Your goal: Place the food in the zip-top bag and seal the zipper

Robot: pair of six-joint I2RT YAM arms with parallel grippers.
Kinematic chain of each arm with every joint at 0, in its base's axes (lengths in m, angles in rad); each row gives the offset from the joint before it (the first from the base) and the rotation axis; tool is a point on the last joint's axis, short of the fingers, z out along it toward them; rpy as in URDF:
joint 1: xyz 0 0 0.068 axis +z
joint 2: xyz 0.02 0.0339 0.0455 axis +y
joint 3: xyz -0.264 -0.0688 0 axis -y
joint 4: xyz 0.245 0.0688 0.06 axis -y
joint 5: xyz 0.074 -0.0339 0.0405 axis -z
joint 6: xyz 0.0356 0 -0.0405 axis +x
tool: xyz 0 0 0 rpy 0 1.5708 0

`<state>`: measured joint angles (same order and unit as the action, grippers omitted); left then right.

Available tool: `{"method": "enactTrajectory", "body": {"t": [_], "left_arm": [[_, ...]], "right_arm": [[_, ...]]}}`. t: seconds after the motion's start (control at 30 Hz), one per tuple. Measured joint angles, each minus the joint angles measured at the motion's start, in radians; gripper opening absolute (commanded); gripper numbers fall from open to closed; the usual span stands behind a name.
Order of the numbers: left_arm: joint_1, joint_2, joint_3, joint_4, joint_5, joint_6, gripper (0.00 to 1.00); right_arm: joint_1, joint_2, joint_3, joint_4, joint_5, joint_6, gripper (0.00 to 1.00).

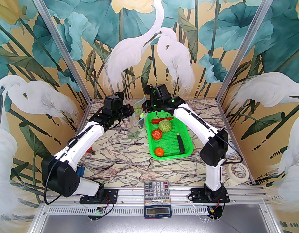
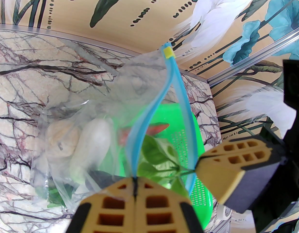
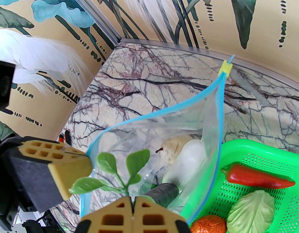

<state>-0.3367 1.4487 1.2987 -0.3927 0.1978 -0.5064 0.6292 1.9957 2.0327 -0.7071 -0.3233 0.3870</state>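
Found the left gripper (image 2: pixel 134 178) at 9 o'clock of the bag mouth, fingers pressed together on one lip of the zipper (image 2: pixel 186 110). Found the zip-top bag (image 2: pixel 74 120) hanging from the left gripper, toward 12 o'clock of the table (image 1: pixel 120 159), clear and crumpled, mouth gaping. Noted the light-blue strip split into two lips, joined at a yellow slider (image 2: pixel 168 52) on the far end. Cannot tell whether the bag's lower end rests on the marble. Logged inside the bag: pale bulb (image 3: pixel 172 147), napa cabbage (image 3: pixel 192 155) touching it at 3 o'clock, dark stub (image 3: pixel 162 193) below both. Noted a green leafy sprig (image 3: pixel 125 169) held by its stem in the right gripper, at the bag mouth. Found the right gripper (image 3: pixel 132 199) at 3 o'clock of the mouth, fingers closed tight on the sprig's stem. Recorded the green basket (image 1: pixel 173 155) just beside the bag at 4 o'clock, holding chili (image 1: pixel 162 120) at its far end, cabbage (image 1: pixel 165 125) touching it, tomato (image 1: pixel 157 134), second tomato (image 1: pixel 159 152) at the 6 o'clock corner, and eggplant (image 1: pixel 180 143) along the 3 o'clock side. Elsewhere, left to right: red-handled tool (image 1: pixel 91 151) beside the left arm at 8 o'clock, calculator (image 1: pixel 156 190) at the 6 o'clock edge, tape roll (image 1: pixel 236 171) at 4 o'clock near the right arm's base.
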Motion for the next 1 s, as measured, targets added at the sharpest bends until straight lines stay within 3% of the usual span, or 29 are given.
{"method": "enactTrajectory", "body": {"t": [0.27,0.43,0.53,0.67,0.8,0.93,1.0], "left_arm": [[0.000,0.000,0.000,0.000,0.003,-0.006,0.00],[0.000,-0.001,-0.002,0.000,0.003,-0.006,0.00],[0.000,-0.001,-0.008,0.000,0.003,-0.006,0.00],[0.000,-0.001,-0.016,0.000,0.003,-0.006,0.00],[0.000,-0.001,-0.016,0.000,0.003,-0.006,0.00],[0.000,-0.001,-0.016,0.000,0.003,-0.005,0.00],[0.000,-0.001,-0.016,0.000,0.003,-0.002,0.00]], "right_arm": [[0.000,0.140,0.175,-0.072,-0.014,-0.018,0.01],[0.000,0.185,0.246,-0.124,-0.013,-0.033,0.40],[-0.003,0.185,0.258,-0.135,-0.013,-0.045,0.49],[-0.014,0.177,0.261,-0.143,-0.009,-0.048,0.53],[-0.045,0.113,0.219,-0.148,0.013,-0.048,0.57],[-0.105,-0.046,0.078,-0.161,0.071,-0.043,0.59],[-0.138,-0.127,0.006,-0.182,0.101,-0.041,0.65]]}}
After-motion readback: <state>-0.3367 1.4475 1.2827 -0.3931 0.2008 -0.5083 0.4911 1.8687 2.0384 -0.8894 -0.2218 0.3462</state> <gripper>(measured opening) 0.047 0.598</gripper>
